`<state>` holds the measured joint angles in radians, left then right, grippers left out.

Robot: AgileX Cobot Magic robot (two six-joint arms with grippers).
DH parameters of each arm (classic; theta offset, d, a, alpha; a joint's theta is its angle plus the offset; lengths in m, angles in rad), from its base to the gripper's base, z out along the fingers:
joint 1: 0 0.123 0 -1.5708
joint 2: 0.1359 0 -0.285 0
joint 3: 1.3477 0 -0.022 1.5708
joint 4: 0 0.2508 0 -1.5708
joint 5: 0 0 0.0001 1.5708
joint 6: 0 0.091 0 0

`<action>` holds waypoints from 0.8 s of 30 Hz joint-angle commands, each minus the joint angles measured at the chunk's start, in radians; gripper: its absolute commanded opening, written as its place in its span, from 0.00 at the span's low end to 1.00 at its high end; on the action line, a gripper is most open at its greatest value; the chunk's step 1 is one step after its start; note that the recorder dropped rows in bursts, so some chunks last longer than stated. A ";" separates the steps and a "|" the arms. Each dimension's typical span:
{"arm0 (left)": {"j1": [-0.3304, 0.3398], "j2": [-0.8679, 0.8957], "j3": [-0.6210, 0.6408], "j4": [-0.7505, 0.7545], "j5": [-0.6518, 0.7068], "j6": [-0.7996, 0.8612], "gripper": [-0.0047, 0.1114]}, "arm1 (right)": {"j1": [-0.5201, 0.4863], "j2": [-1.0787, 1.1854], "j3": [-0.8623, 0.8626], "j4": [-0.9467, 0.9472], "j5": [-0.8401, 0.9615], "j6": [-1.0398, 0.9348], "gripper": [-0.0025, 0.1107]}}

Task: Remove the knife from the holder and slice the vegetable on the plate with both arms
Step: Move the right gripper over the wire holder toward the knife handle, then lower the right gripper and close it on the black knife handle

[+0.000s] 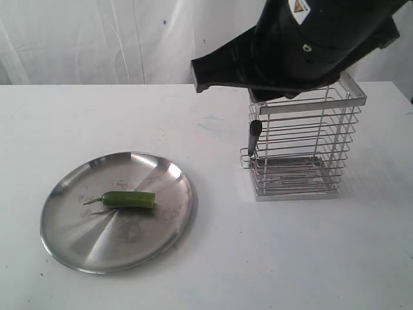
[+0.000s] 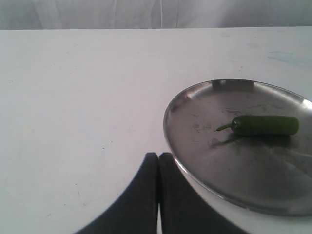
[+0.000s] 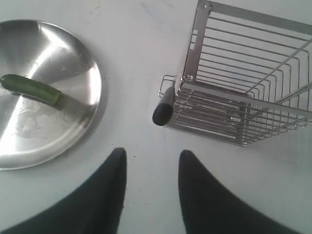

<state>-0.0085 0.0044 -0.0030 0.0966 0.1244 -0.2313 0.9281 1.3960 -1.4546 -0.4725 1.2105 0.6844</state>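
Step in hand: fetching the knife. The knife (image 1: 254, 137) is not yet taken. It stands handle-up at the holder (image 1: 310, 106) corner nearest the plate (image 1: 129, 239); the blade cannot be made out among the wires. The vegetable (image 1: 129, 199) lies whole on the plate, well apart from the holder on the tabletop (image 1: 258, 258).

Right gripper (image 3: 152, 155): fingers apart, nothing between them, hovering above the holder's plate-side corner. Left gripper (image 2: 158, 157): fingers pressed together, empty, beside the plate rim on the side away from the holder.

Next move, as judged: centre the open fingers across the handle, descend, close, then lift straight up so the blade clears the wires. The left gripper must open before it can steady the vegetable.

Views: in the exterior view the right arm's bulk hides its gripper and part of the holder's rim. The right wrist view gives the finger gap and the handle end-on. Only the left wrist view shows the left gripper; holder and knife are absent there.
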 commanded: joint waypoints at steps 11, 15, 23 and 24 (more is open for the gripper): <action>-0.005 -0.004 0.003 -0.005 -0.001 -0.002 0.04 | -0.001 0.170 -0.004 -0.052 0.011 0.149 0.51; -0.005 -0.004 0.003 -0.005 -0.001 -0.002 0.04 | -0.013 0.199 -0.004 -0.062 0.011 0.201 0.51; -0.005 -0.004 0.003 -0.005 -0.001 -0.002 0.04 | -0.118 0.217 -0.004 -0.035 0.011 0.279 0.50; -0.005 -0.004 0.003 -0.005 -0.001 -0.002 0.04 | -0.124 0.229 -0.004 -0.032 0.011 0.279 0.50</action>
<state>-0.0085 0.0044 -0.0030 0.0949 0.1244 -0.2313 0.8185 1.6099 -1.4546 -0.5076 1.2168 0.9570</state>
